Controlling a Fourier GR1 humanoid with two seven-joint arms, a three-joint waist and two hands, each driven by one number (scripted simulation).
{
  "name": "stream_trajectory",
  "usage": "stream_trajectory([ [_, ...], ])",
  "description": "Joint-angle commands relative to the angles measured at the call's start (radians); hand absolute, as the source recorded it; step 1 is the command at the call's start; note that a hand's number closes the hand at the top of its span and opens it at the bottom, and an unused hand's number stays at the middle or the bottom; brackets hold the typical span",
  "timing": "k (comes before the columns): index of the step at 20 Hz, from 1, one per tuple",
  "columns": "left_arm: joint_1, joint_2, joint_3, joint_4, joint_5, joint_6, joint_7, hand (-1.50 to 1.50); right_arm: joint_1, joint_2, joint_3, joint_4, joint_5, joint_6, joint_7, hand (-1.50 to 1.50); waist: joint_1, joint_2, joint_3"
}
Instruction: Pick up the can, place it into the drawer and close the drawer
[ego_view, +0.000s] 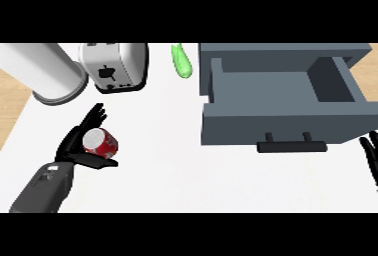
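The right hand (370, 156) is cut off by the view's right edge; only straight, relaxed fingers show. Near the left edge, the left hand (74, 145) is open at the red can (101, 141), thumb and fingers spread round it and hiding its lower side. Toward the back right corner, the grey drawer (280, 122) stands pulled open, showing its bare floor.

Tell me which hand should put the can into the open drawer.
Left. The left hand is open round the can, so it need only close on it, lift it and carry it across to the open drawer. The right hand shows only as open fingers at the view's right edge, holding nothing.
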Motion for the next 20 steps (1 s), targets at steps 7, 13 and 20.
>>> stream_trajectory([
  [7,-0.025,-0.024,-0.004,0.003,0.018,-0.045,-0.029,1.5,-0.009,-0.021,-0.055,-0.005,-0.067,0.01,0.009,-1.5,0.0,0.0,0.0],
  [13,-0.028,-0.057,-0.013,-0.056,0.048,-0.072,0.051,1.5,0.014,-0.007,-0.037,-0.072,-0.06,0.012,0.061,-1.5,0.002,-0.001,0.0],
  [20,0.069,-0.119,0.065,-0.248,0.155,0.085,0.144,1.5,0.023,0.013,0.012,0.017,0.02,-0.027,-0.055,-1.5,0.029,-0.009,0.002],
])
